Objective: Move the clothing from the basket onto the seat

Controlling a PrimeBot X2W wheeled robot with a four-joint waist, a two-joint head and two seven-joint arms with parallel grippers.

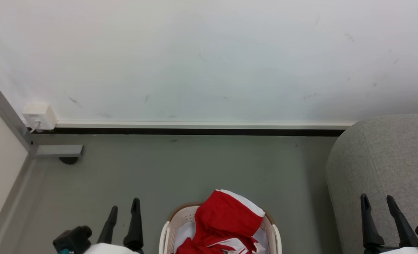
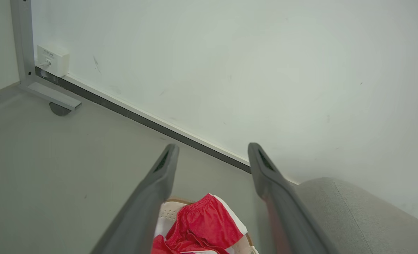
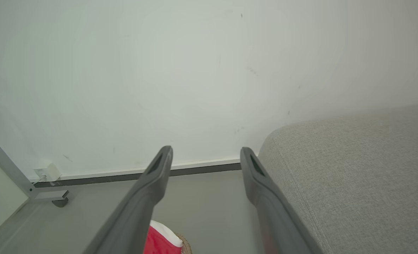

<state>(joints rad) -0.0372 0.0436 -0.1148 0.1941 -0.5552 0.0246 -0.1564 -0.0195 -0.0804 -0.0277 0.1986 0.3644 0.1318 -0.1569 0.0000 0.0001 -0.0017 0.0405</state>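
- At the bottom middle of the head view, the basket (image 1: pixel 167 231) stands on the grey floor (image 1: pixel 195 165), cut off by the lower edge.
- The clothing (image 1: pixel 226 218), red with white trim, is heaped inside the basket and rises above its brown rim at the far side; pale white fabric lies beneath it.
- The seat (image 1: pixel 388 158) stands to the robot's right of the basket, apart from it.
- The left gripper (image 1: pixel 124 204) hovers just left of the basket, fingers apart and empty.
- The right gripper (image 1: pixel 377 197) hangs over the seat's near side, fingers apart and empty.
- A white socket box (image 1: pixel 39 115) sits low on the wall (image 1: pixel 209 60), beside a grey metal frame (image 1: pixel 8 116).
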